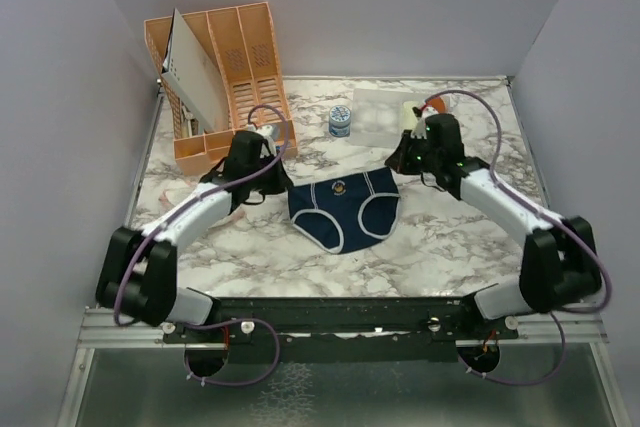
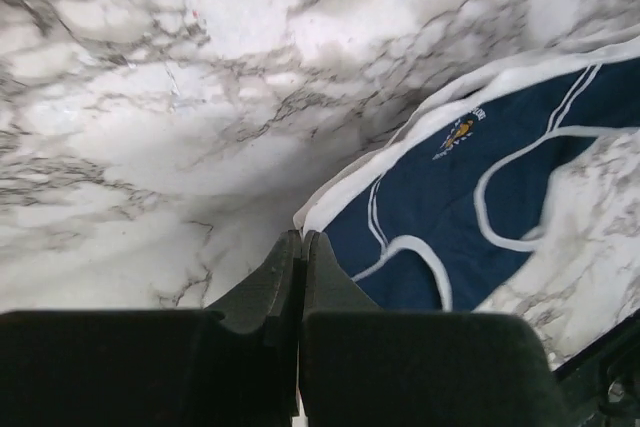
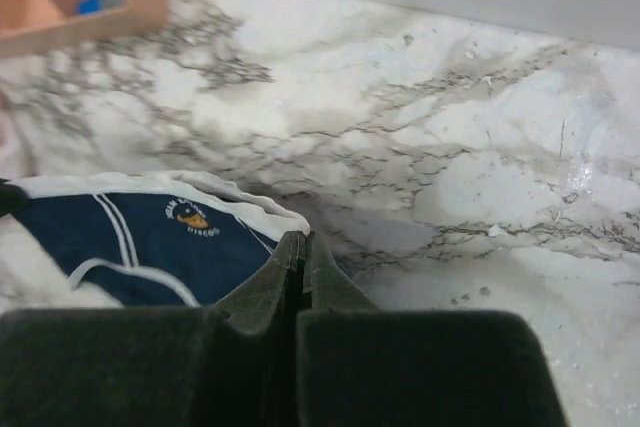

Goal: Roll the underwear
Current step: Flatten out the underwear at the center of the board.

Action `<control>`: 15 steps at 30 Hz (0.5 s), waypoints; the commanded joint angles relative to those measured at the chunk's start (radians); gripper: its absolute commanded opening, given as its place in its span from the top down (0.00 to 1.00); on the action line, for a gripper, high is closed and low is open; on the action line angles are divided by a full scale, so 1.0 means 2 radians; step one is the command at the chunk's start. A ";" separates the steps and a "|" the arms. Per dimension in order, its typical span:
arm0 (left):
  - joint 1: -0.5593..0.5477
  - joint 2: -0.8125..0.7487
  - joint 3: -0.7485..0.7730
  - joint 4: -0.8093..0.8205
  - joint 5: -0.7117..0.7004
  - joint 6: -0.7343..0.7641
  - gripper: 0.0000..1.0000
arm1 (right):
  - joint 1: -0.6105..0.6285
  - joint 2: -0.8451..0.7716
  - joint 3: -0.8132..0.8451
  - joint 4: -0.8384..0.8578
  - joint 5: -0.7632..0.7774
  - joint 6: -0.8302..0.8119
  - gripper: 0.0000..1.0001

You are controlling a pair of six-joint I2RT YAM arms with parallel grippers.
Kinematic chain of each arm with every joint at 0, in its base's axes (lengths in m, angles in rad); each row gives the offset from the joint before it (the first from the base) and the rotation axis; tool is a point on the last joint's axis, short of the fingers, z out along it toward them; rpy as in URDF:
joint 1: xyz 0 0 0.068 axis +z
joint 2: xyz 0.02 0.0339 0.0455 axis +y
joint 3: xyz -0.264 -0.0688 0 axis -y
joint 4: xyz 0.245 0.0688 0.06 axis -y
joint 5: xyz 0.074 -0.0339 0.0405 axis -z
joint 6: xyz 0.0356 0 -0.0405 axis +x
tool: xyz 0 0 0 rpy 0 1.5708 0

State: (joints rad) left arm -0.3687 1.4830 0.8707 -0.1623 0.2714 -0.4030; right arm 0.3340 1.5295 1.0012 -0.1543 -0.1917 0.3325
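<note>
Navy underwear [image 1: 343, 209] is held up above the middle of the marble table [image 1: 440, 247], waistband on the side away from the arm bases. Left gripper [image 2: 301, 243]: jaws pressed fully together, tips at the waistband's left corner. Right gripper [image 3: 297, 244]: jaws likewise closed, tips at the right corner. Each has cloth pinched between its fingers. The garment spans the space between both grippers.

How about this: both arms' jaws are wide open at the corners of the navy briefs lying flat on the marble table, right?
Not quite: both pairs of jaws are shut, pinching the briefs at the waistband corners, as both wrist views show. Nor do the briefs lie flat: they are held up above the table.
</note>
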 commanded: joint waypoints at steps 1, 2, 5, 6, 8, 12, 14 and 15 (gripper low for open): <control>-0.005 -0.143 -0.034 -0.002 -0.049 0.005 1.00 | 0.001 -0.119 -0.071 0.065 -0.044 0.055 1.00; -0.007 -0.170 -0.038 -0.014 -0.048 0.008 1.00 | 0.001 -0.150 -0.083 0.059 -0.055 0.059 0.99; -0.011 -0.250 -0.050 -0.048 -0.039 0.000 1.00 | 0.002 -0.242 -0.114 0.042 -0.084 0.074 0.99; -0.013 -0.278 -0.052 -0.061 -0.033 -0.008 1.00 | 0.002 -0.273 -0.121 0.033 -0.091 0.081 1.00; -0.018 -0.329 -0.056 -0.088 -0.022 -0.023 1.00 | 0.002 -0.335 -0.130 0.011 -0.109 0.092 0.99; -0.025 -0.417 -0.051 -0.156 0.013 -0.045 1.00 | 0.002 -0.434 -0.131 -0.054 -0.144 0.104 1.00; -0.025 -0.446 -0.038 -0.192 0.024 -0.049 1.00 | 0.002 -0.468 -0.127 -0.082 -0.162 0.113 0.99; -0.025 -0.455 -0.031 -0.209 0.027 -0.049 1.00 | 0.002 -0.480 -0.127 -0.095 -0.166 0.117 0.99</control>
State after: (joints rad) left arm -0.4141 0.6659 0.7738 -0.3737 0.2539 -0.4595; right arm 0.3344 0.6559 0.7448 -0.1844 -0.4210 0.5137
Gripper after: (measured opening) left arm 0.018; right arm 0.009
